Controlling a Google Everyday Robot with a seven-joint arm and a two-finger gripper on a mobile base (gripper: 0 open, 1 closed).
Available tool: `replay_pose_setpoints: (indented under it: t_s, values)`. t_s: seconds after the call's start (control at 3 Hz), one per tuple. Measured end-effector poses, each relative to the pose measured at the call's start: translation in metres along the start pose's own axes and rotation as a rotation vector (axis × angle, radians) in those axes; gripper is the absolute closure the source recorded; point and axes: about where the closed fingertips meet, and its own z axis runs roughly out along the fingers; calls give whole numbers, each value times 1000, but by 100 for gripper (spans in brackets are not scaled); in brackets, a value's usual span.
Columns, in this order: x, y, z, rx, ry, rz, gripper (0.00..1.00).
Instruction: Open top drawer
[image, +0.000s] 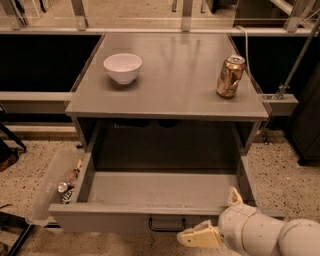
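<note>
Grey top drawer, standing well out beneath the front edge of the worktop, long axis parallel to that edge; black handle just left of the cream pincer, which is spread, gripping nothing, below the front right corner.

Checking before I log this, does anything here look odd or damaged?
The gold can on the cabinet top looks undented and stands upright. The top drawer sits open squarely, gripper at its front right corner.
</note>
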Motion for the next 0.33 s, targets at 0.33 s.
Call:
replay_pose_setpoints:
  t_s: [0.33]
  values:
    - [0, 0, 0, 0, 0, 0, 0]
